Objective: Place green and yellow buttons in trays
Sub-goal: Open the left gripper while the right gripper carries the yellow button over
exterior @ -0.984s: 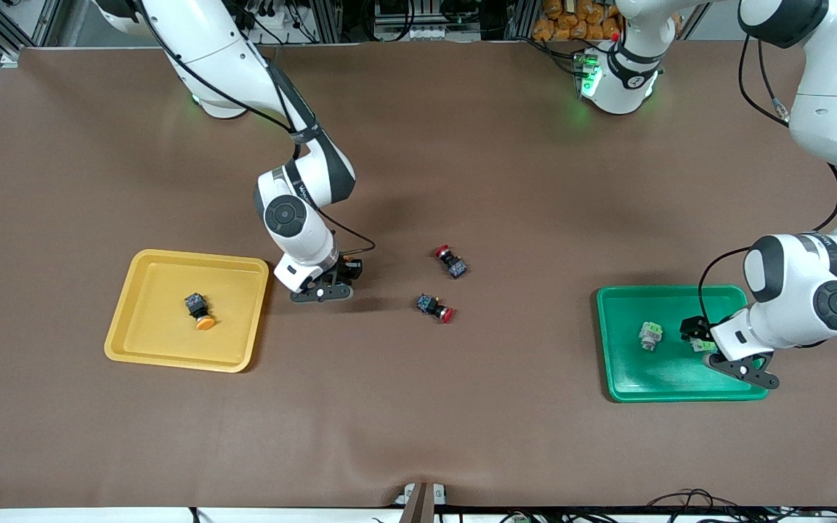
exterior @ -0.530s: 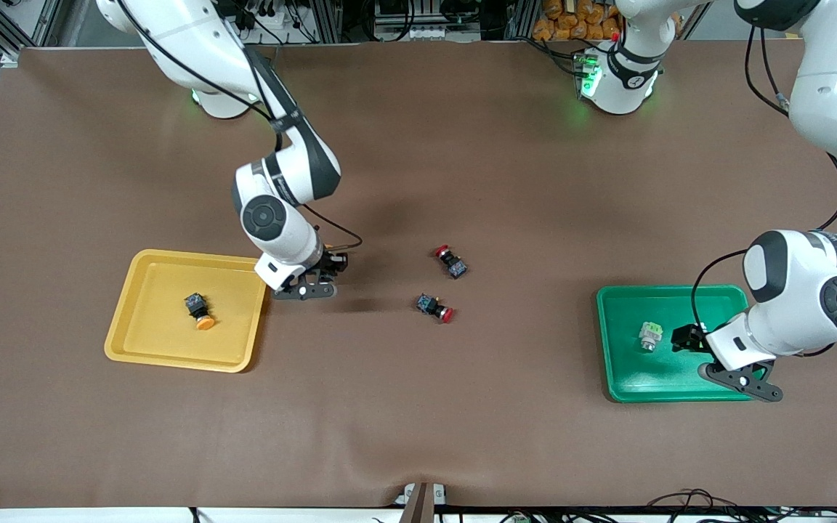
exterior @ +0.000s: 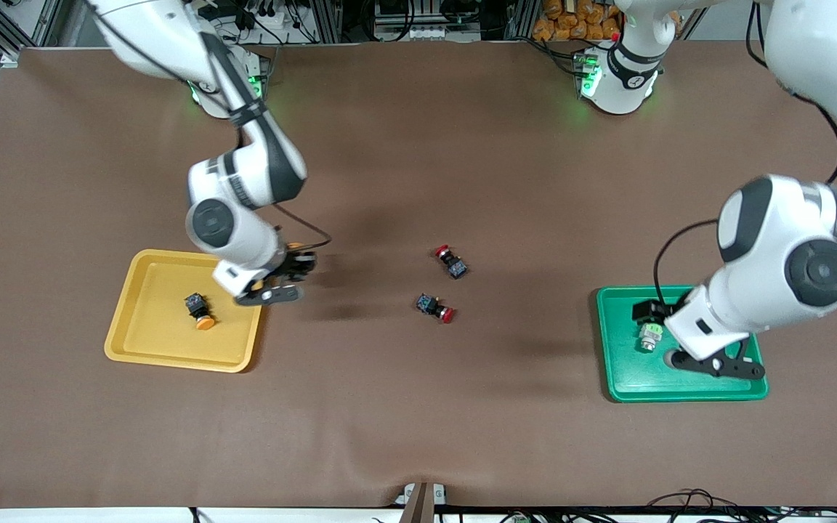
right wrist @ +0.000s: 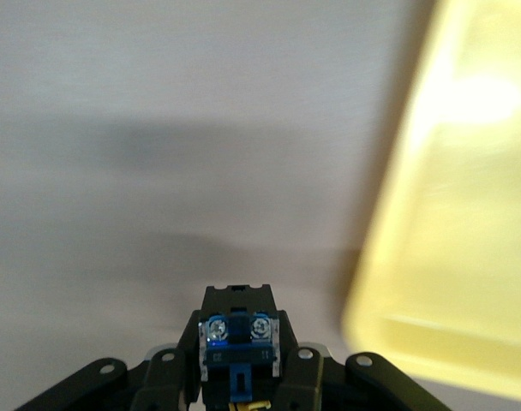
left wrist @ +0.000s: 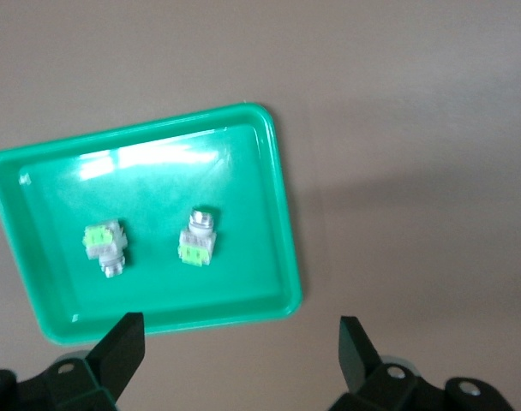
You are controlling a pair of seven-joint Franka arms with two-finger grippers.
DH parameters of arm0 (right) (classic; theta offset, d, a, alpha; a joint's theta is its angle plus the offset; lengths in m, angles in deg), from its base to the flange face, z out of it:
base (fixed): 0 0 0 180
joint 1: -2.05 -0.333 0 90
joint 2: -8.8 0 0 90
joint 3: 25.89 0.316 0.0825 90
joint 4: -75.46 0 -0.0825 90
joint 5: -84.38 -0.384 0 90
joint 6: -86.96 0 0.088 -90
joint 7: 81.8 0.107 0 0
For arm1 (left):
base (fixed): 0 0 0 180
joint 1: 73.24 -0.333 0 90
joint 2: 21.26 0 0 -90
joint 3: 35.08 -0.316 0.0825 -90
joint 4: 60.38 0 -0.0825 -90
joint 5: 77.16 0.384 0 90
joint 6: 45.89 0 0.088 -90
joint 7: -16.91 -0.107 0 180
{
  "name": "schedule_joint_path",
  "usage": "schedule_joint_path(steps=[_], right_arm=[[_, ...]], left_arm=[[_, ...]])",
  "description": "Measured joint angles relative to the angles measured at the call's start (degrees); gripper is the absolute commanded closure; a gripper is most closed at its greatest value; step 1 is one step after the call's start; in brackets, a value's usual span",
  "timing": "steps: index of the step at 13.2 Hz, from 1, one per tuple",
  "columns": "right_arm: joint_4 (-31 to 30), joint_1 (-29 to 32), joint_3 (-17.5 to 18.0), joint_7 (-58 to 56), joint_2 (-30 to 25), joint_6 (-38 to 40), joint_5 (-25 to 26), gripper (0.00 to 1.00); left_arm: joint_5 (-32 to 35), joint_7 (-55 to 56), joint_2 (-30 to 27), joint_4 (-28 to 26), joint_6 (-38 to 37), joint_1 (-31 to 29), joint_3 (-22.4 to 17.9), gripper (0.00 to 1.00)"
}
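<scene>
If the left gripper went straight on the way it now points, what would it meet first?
Probably the floor of the green tray. The open left gripper points down over it. The two green buttons lie apart from that line, though depth is unclear.

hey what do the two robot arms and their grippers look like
Both arms are glossy white with dark grey joint bands and round dark caps, black cables looping along them. The left gripper has black pointed fingers; the right gripper is black too. Green lights glow at both bases.
</scene>
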Motion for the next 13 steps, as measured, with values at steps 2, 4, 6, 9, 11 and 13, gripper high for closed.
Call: schedule_joint_path(steps=[2,4,6,9,11,13], right_arm=[[0.07,7.15,-0.18,-10.17,-0.48,2.15,0.02,1.00],[0.08,12.56,-0.21,-17.25,-0.75,2.96,0.02,1.00],[0.08,13.66,-0.11,-18.60,-0.76,3.13,0.02,1.00],[0.05,13.44,0.74,-18.59,-0.69,2.61,0.02,1.00],[-0.18,13.47,0.75,-18.59,0.19,0.13,0.02,1.00],[-0.42,13.65,0.67,-19.22,2.53,-3.16,0.02,1.00]], left_arm=[[-0.76,1.83,-3.38,0.09,-3.52,0.25,0.99,0.00],[-1.88,5.61,-6.27,0.11,-6.21,0.28,1.70,0.00],[-1.88,7.70,-7.96,0.08,-7.51,0.45,2.21,0.00],[-1.89,7.85,-7.90,-0.29,-7.65,-0.02,2.09,0.00],[-1.89,7.90,-7.85,-0.44,-7.65,-0.12,2.04,0.00],[-1.97,7.90,-7.83,-0.50,-7.65,-0.11,2.02,0.00]])
